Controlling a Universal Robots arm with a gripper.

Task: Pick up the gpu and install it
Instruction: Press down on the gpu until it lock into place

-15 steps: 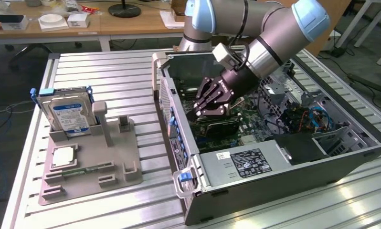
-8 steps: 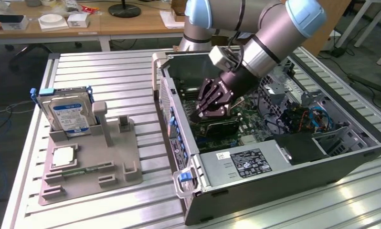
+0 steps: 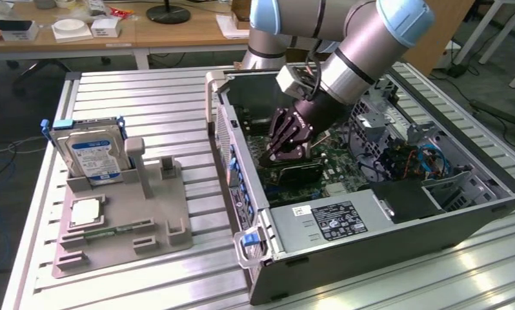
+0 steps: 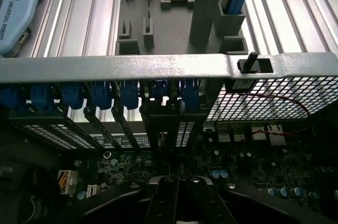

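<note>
The gpu [image 3: 299, 170] is a dark flat card held on edge inside the open computer case [image 3: 395, 242], low over the green motherboard [image 3: 331, 174]. My gripper [image 3: 286, 154] reaches down into the case and is shut on the card's upper edge. In the wrist view the fingers [image 4: 163, 203] meet on the thin card, and its vented silver bracket [image 4: 184, 131] stands against the case's rear slot wall [image 4: 116, 68], among the blue slot clips [image 4: 129, 97]. The card's lower edge and the slot under it are hidden.
A grey fixture plate [image 3: 159, 213] on the exterior view's left carries an upright hard drive [image 3: 92, 154], a square CPU chip [image 3: 85, 212] and a memory stick [image 3: 113, 229]. Cables [image 3: 430, 161] and a drive cage [image 3: 412, 200] crowd the case's far side.
</note>
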